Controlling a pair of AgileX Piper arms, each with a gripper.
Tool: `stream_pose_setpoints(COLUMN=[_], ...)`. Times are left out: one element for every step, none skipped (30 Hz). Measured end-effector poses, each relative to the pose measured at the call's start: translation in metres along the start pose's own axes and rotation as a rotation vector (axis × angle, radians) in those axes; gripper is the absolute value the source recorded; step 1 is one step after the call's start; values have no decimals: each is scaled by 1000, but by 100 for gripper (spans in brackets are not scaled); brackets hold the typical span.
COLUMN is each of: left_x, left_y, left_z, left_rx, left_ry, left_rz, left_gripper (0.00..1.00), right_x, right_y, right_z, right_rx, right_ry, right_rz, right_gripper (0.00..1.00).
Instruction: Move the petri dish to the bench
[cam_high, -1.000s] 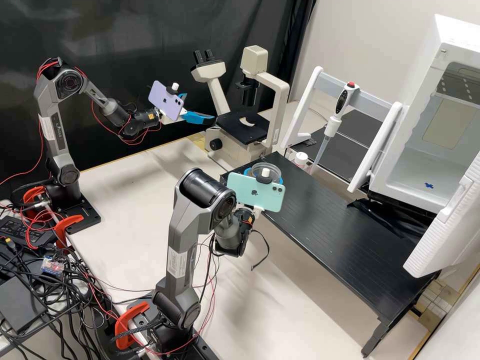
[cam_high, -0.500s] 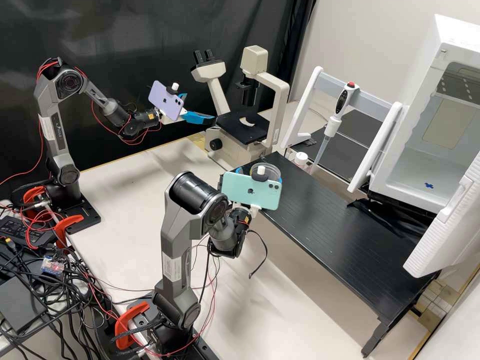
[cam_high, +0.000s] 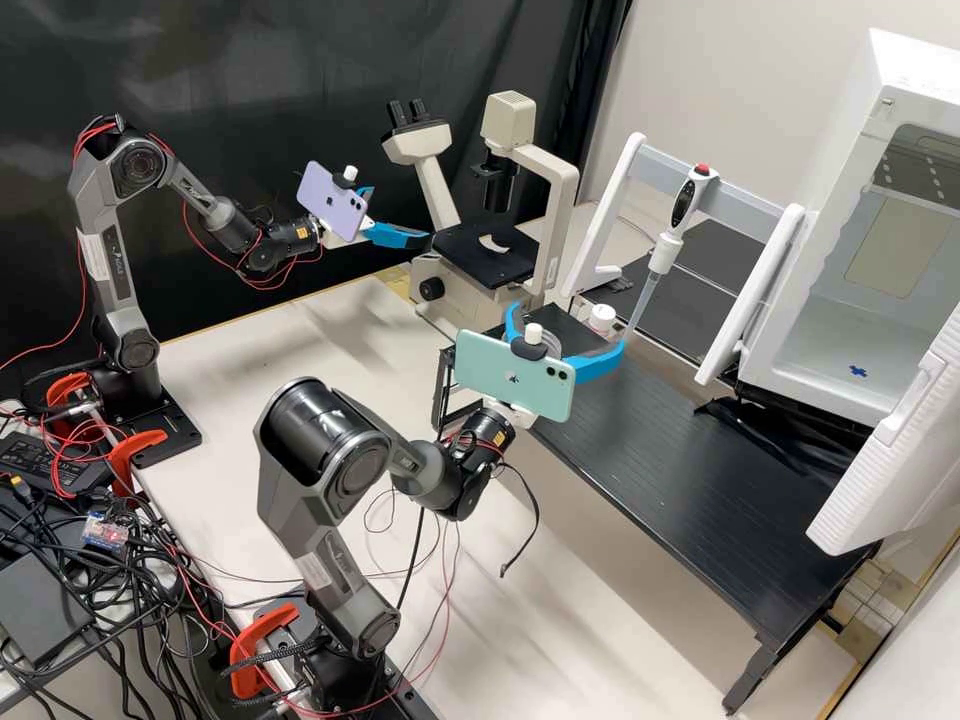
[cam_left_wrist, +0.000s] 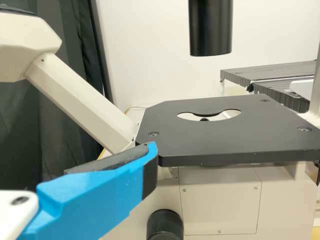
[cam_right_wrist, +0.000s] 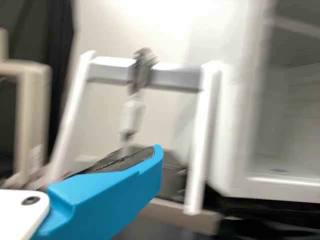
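In the high view the right gripper (cam_high: 567, 325) is open at the far left corner of the black raised bench (cam_high: 680, 450), its blue fingers spread. Between them, mostly hidden behind the mint phone, shows the clear rim of the petri dish (cam_high: 549, 341); what it rests on is hidden. In the right wrist view one finger of the right gripper (cam_right_wrist: 156, 155) points toward the pipette stand. The left gripper (cam_high: 401, 213) stands open and empty beside the microscope. In the left wrist view a finger of the left gripper (cam_left_wrist: 150, 162) is near the microscope stage (cam_left_wrist: 225, 137).
The microscope (cam_high: 470, 285) stands behind the bench's far left corner. Behind the bench are a white-capped bottle (cam_high: 602, 318) and a white stand with a hanging pipette (cam_high: 662, 250). The white incubator (cam_high: 880, 60) has its door swung out over the bench's right end.
The right arm's elbow has drawn back and down to the left. Its fingers, earlier close around the dish, now spread wide and tilt higher. The left arm has kept still.
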Motion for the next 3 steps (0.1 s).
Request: stream_pose_setpoints(left_x=[0,0,0], left_y=[0,0,0], left_z=[0,0,0], left_rx=[0,0,0], left_ry=[0,0,0], left_rz=[0,0,0], left_gripper=[100,100,100], right_x=[-1,-2,-4], right_y=[2,4,5], right_z=[0,0,0], right_rx=[4,17,27], right_ry=[-4,-9,-12], right_rz=[12,24,28], right_gripper=[100,100,100])
